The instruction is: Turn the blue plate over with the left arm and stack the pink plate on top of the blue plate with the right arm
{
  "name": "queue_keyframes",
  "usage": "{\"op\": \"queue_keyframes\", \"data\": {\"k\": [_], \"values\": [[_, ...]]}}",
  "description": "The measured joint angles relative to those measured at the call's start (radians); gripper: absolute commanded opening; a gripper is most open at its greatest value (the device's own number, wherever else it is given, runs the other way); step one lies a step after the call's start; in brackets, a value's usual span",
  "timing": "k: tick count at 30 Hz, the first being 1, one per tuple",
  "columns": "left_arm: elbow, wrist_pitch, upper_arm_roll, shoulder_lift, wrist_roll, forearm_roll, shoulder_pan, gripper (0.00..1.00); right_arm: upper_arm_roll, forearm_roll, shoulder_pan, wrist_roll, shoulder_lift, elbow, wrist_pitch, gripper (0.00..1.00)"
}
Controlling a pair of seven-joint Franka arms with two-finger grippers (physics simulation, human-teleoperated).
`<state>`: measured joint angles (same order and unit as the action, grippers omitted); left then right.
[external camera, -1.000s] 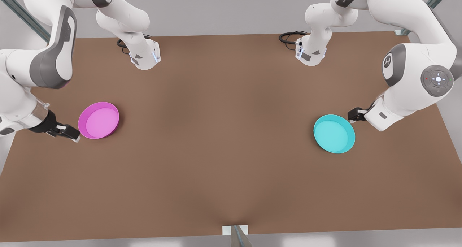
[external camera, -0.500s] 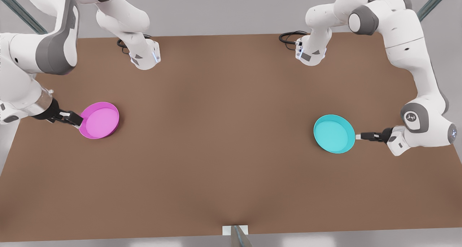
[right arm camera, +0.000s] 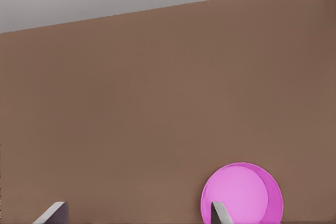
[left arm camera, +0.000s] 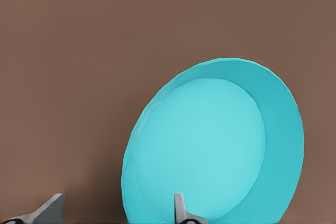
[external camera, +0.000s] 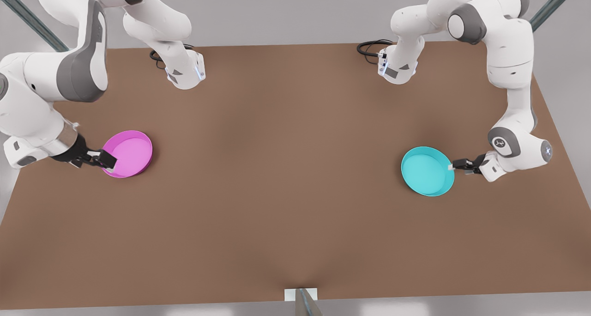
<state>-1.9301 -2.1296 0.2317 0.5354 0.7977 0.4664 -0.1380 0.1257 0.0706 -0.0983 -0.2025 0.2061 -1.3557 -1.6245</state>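
Cyan, rigid blue plate and pink plate, rim-up on brown surface: thin rims between spread left tool and right tool fingers, likely light, slippery.

The round shallow magenta-pink plate lies on the flat brown bench at the front view's left. The round shallow cyan-turquoise plate lies well apart at the front view's right. Both sit base down. The right hand straddles the pink plate's outer rim; the left hand straddles the cyan plate's outer rim.
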Motion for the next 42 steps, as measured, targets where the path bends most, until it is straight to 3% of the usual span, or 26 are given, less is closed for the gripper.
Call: {"op": "queue_keyframes", "data": {"k": [3,4,5,7,9,42], "values": [[-0.003,-0.009,-0.005,0.011,-0.002,0.005,0.005,1.00,0.000,-0.037,0.004,-0.002,-0.068,-0.088,-0.049,1.00],[-0.003,-0.009,-0.005,0.016,-0.002,0.010,0.008,0.87,0.000,-0.039,0.004,-0.002,-0.059,-0.087,-0.055,1.00],[-0.003,-0.009,-0.005,0.018,-0.003,0.016,0.009,0.68,0.000,-0.043,0.002,0.000,-0.054,-0.086,-0.055,1.00],[-0.003,-0.010,-0.006,0.026,-0.003,0.025,0.014,0.54,0.000,-0.043,-0.001,0.000,-0.040,-0.077,-0.077,1.00],[-0.003,-0.009,-0.006,0.029,-0.003,0.034,0.014,0.46,0.000,-0.043,0.004,-0.004,-0.039,-0.074,-0.078,1.00],[-0.001,-0.026,-0.008,0.058,-0.012,0.047,0.021,0.22,-0.002,-0.046,-0.002,-0.009,-0.019,-0.068,-0.114,1.00]]}}
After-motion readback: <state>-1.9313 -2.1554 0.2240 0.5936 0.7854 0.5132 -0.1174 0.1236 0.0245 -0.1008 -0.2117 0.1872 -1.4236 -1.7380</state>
